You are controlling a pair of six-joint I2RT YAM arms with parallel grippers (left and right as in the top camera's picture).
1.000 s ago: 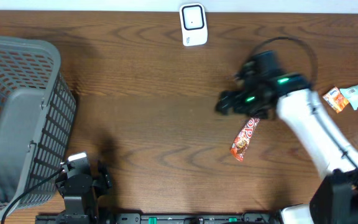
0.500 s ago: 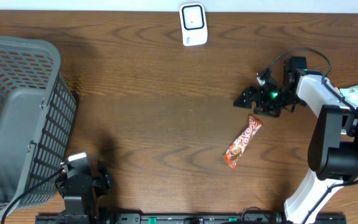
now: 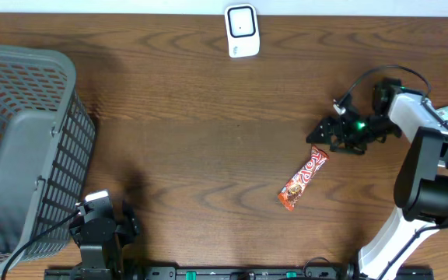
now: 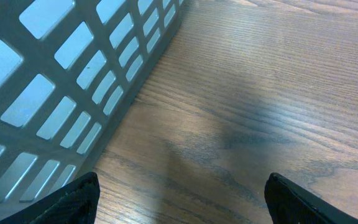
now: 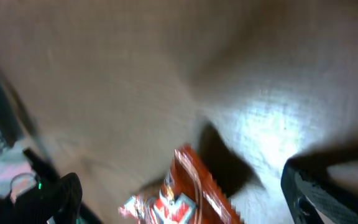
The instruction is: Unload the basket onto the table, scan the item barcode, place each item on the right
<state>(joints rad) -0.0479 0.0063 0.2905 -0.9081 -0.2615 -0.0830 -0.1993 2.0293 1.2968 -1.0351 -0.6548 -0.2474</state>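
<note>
Pickup step, I reckon. My right gripper, jaws wide apart and empty, hovers just beside the red snack bar, which lies flat on the table. Left gripper is parked with jaws apart by the basket. Next calls for clamping the bar and carrying it to the scanner.

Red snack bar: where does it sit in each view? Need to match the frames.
Overhead: the red snack bar lies diagonally on the wood, right of centre.
Left wrist: not in it; only the grey basket and bare wood show.
Right wrist: bottom centre, blurred.
Shared landmark: the brown wood-grain table, seen in all three views.
</note>
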